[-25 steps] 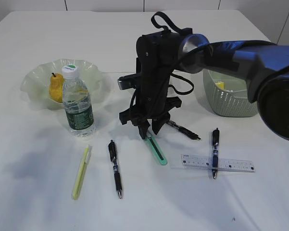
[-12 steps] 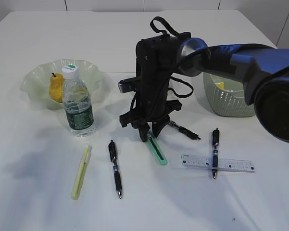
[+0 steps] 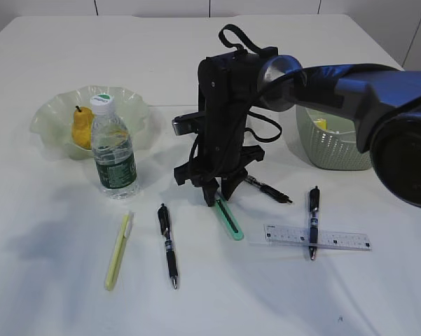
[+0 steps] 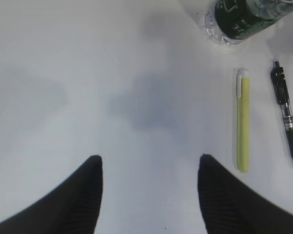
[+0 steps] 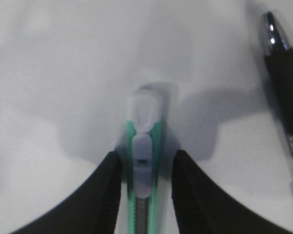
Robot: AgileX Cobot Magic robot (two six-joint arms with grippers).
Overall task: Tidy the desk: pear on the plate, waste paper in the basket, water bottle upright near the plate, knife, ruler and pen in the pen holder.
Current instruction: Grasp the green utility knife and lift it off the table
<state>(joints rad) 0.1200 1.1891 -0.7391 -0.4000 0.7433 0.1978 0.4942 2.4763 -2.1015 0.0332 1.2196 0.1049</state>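
The left gripper hangs over bare table with its jaws spread wide and nothing between them; a yellow-green pen and a black pen lie off to its right. In the exterior view a pear sits on the plate, with the water bottle upright just before it. The right gripper stands over the green knife, one finger on each side of the handle; whether they pinch it I cannot tell. The ruler lies farther right.
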